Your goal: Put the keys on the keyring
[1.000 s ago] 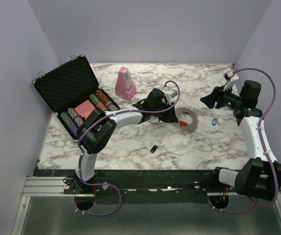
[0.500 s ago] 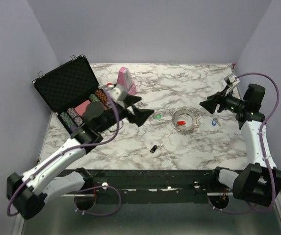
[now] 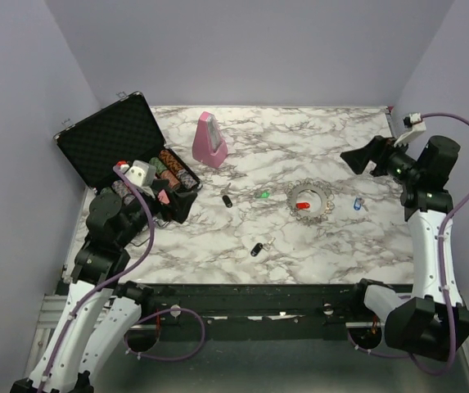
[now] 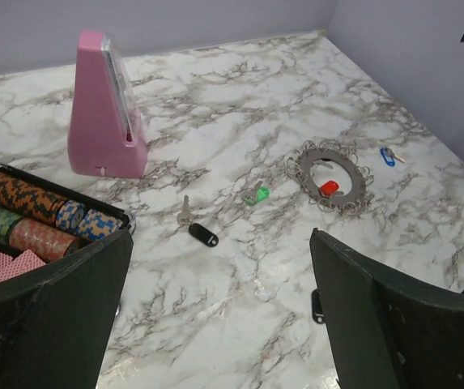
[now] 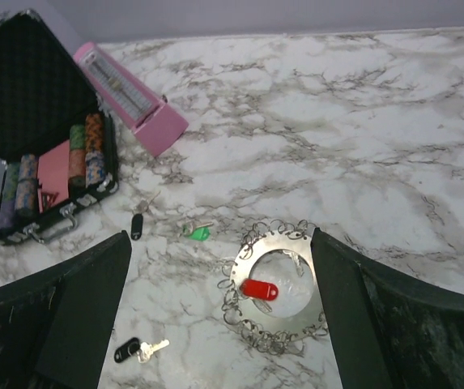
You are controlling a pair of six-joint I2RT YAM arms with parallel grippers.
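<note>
The keyring (image 3: 322,199) (image 4: 355,180) (image 5: 293,312) lies flat right of the table's middle. A red-capped key (image 3: 303,205) (image 4: 329,188) (image 5: 259,289) rests across its inner rim; I cannot tell if it is hooked on. Loose keys lie around it: green (image 3: 263,195) (image 5: 197,233), blue (image 3: 357,204) (image 4: 387,156), one black (image 3: 227,200) (image 4: 202,234) and another black (image 3: 256,249) (image 5: 128,351). My left gripper (image 3: 171,205) (image 4: 219,324) hangs open and empty by the case's near corner. The right gripper (image 3: 351,157) (image 5: 219,324) is open and empty, high above the table's right side.
An open black poker-chip case (image 3: 107,139) (image 5: 29,89) with chips stands at the back left. A pink metronome (image 3: 208,139) (image 4: 102,105) (image 5: 130,89) stands behind the keys. Walls close in the table on three sides.
My left arm has swung back from the keyring to the case's corner, its gripper now open. The right arm has drawn up and back to the right, its jaws much wider.
</note>
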